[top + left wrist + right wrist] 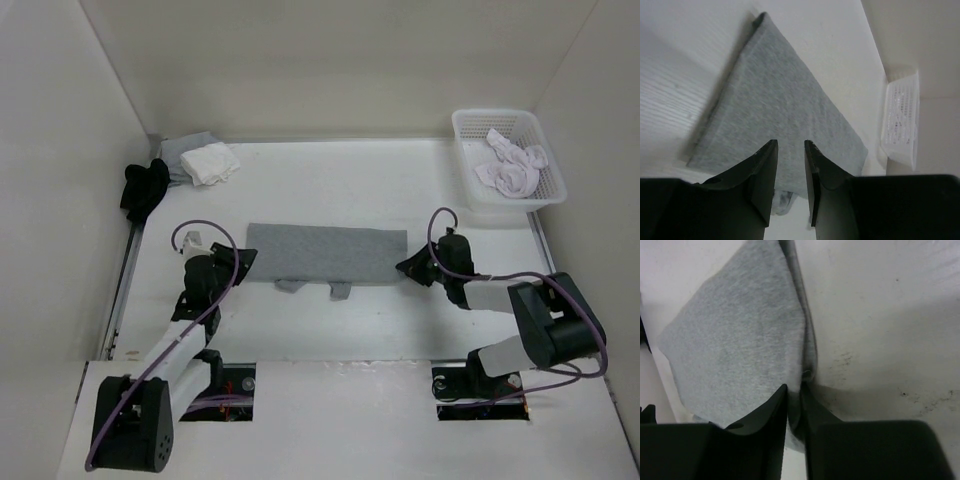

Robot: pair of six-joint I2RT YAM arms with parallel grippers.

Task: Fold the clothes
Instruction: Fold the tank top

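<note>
The clothes (325,252), one plain grey garment, lie flat on the white table as a long folded band, with two small flaps sticking out of the near edge. My left gripper (243,258) hovers at its left end. In the left wrist view its fingers (790,144) stand apart over the grey cloth (775,100) with nothing between them. My right gripper (405,268) is at the right end. There the jaws (794,387) are only narrowly apart, and the edge of the cloth (735,340) shows in the gap, lying on the table.
A white basket (470,190) at the back right holds a white-and-pink garment (512,165); the basket (900,120) also shows in the left wrist view. A black garment (145,187) and a white cloth (210,162) lie at the back left. Walls enclose the table.
</note>
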